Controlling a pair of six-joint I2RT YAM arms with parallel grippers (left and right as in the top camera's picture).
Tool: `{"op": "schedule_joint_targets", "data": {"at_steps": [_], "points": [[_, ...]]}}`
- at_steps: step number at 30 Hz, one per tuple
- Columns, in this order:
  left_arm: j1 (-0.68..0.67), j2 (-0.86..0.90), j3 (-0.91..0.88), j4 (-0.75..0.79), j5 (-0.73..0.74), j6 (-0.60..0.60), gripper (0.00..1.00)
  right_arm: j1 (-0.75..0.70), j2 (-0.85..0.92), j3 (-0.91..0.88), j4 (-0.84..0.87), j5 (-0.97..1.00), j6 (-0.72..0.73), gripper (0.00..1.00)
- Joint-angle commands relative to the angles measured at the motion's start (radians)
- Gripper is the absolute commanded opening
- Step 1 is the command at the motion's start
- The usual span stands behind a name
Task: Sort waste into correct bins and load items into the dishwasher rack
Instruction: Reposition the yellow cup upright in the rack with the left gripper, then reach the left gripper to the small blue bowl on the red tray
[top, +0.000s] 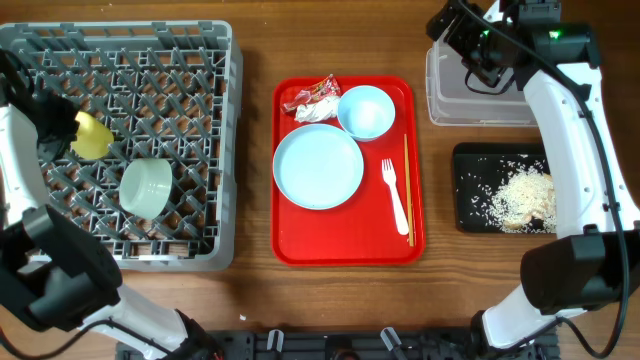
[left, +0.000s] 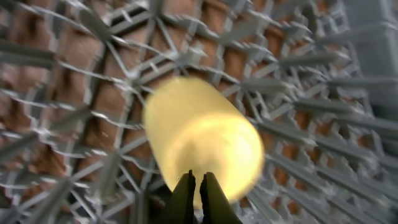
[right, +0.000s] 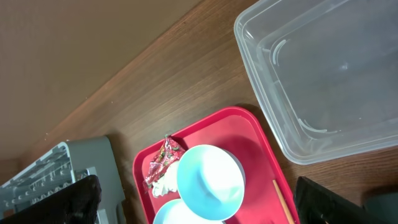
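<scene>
Your left fingers (left: 185, 200), pressed together on the yellow cup's rim, hold it over the rack (left: 298, 62); right fingers (right: 68, 199) are spread.

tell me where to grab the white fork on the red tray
Probably mid-handle, straight down from above, jaws closing across its narrow width. The white fork lies flat on the red tray, tines toward the far edge, with a thin wooden stick close beside it to avoid.
</scene>
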Motion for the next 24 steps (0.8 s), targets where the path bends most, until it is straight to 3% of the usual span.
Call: {"op": "schedule_joint_targets", "data": {"at_steps": [1, 2, 3, 4, 6, 7, 13, 19, 24], "points": [[-0.013, -0.166, 0.028, 0.002, 0.115, 0.001, 0.04, 0.002, 0.012, -0.004, 0.002, 0.013, -0.006, 1.0], [-0.019, -0.2, 0.028, 0.002, 0.14, 0.001, 0.04, 0.002, 0.012, -0.004, 0.002, 0.013, -0.006, 1.0], [-0.03, -0.241, 0.028, -0.001, 0.179, 0.001, 0.16, 0.002, 0.012, -0.004, 0.002, 0.013, -0.006, 1.0], [-0.039, -0.271, 0.028, -0.005, 0.222, 0.001, 0.3, 0.002, 0.012, -0.004, 0.002, 0.013, -0.006, 1.0], [-0.082, -0.334, 0.027, -0.008, 0.366, 0.001, 0.72, 0.002, 0.012, -0.004, 0.002, 0.013, -0.006, 1.0], [-0.126, -0.349, 0.027, -0.008, 0.418, 0.001, 0.81, 0.002, 0.012, -0.004, 0.002, 0.013, -0.006, 1.0], [-0.456, -0.305, 0.024, -0.012, 0.44, 0.02, 0.99, 0.002, 0.012, -0.004, 0.002, 0.013, -0.006, 1.0], [-0.742, -0.225, 0.024, 0.068, 0.426, 0.019, 1.0, 0.002, 0.012, -0.004, 0.002, 0.013, -0.006, 0.99], [-0.94, -0.121, 0.024, 0.103, 0.184, 0.019, 1.0, 0.002, 0.012, -0.004, 0.002, 0.013, -0.006, 1.0]]}}
